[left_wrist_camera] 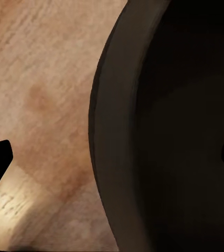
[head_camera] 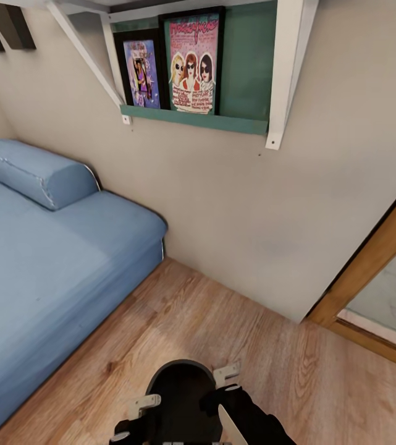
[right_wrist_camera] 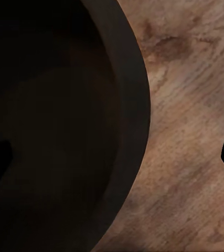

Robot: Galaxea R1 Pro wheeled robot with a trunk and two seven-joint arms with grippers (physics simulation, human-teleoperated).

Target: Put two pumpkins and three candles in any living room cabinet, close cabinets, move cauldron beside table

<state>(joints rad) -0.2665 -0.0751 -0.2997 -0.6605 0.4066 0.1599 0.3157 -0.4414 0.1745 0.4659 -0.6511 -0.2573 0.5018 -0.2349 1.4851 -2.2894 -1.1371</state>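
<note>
One black cauldron (head_camera: 182, 395) sits low in the head view above the wooden floor (head_camera: 235, 334), between the two grippers, and each wrist view shows one finger inside its mouth and one outside the rim. The left gripper (head_camera: 137, 413) and the right gripper (head_camera: 227, 378) are both open around the cauldron's rim. Away from the cauldron stand one blue sofa (head_camera: 49, 247) and one green shelf (head_camera: 191, 117) with two framed posters (head_camera: 191, 62); their writing cannot be read.
</note>
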